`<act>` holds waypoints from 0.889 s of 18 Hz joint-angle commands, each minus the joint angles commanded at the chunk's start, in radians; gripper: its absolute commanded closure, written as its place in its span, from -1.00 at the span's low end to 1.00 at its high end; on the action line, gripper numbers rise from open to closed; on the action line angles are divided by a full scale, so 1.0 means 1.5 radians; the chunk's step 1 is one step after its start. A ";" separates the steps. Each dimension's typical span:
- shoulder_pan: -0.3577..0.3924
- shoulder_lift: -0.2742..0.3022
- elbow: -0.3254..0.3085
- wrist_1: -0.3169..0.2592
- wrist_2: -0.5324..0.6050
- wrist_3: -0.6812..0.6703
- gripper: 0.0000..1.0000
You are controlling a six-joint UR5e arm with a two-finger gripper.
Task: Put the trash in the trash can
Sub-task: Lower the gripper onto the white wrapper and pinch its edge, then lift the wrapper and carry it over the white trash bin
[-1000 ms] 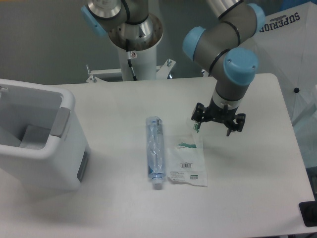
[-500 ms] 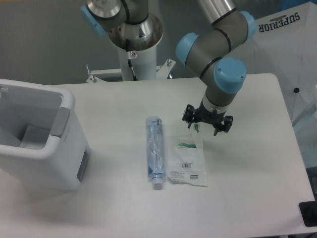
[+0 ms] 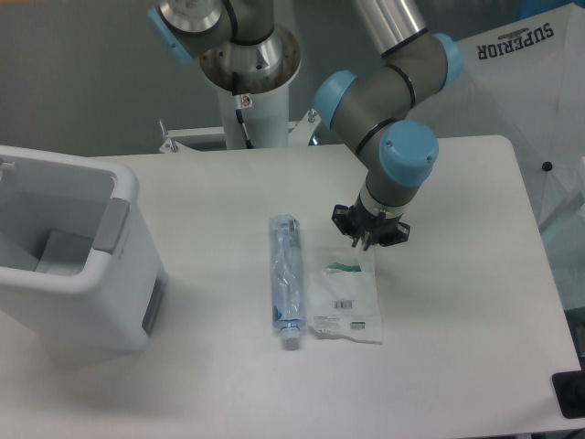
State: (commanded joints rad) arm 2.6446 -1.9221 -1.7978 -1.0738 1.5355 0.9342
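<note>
White table [image 3: 457,302] fills most of the frame, running from upper centre to the bottom edge. Trash can [image 3: 69,247], big white rectangular bin w/ rounded rim and grey side panels, sits at the left edge, mid-height; something grey lies inside it, can't tell what. UR5e arm [image 3: 384,101] w/ grey links and blue joint caps comes down from the top centre-right; its white base post [image 3: 251,105] is at top centre behind the table. White fabric w/ "SUPERIOR" lettering [image 3: 516,41] in the upper right corner.

Plastic bag [image 3: 347,297], flat, clear, green print and barcode label, lies right of centre. Bottle [image 3: 286,279], slim clear bluish, lies just left of the bag, about touching its edge, lengthwise up-down in frame, white cap at the lower end. Both well apart from the bin.

Gripper [image 3: 368,236] points down right at the bag's upper edge; fingers are nearly closed but view's too dark and small, so can't tell whether it has hold of the bag.
</note>
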 joint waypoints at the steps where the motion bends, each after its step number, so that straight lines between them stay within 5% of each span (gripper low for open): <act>1: 0.000 0.000 0.000 0.000 0.000 0.000 1.00; 16: 0.035 0.027 0.083 -0.012 -0.013 -0.013 1.00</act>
State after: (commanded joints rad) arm 2.6966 -1.8823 -1.6736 -1.0922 1.5157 0.9144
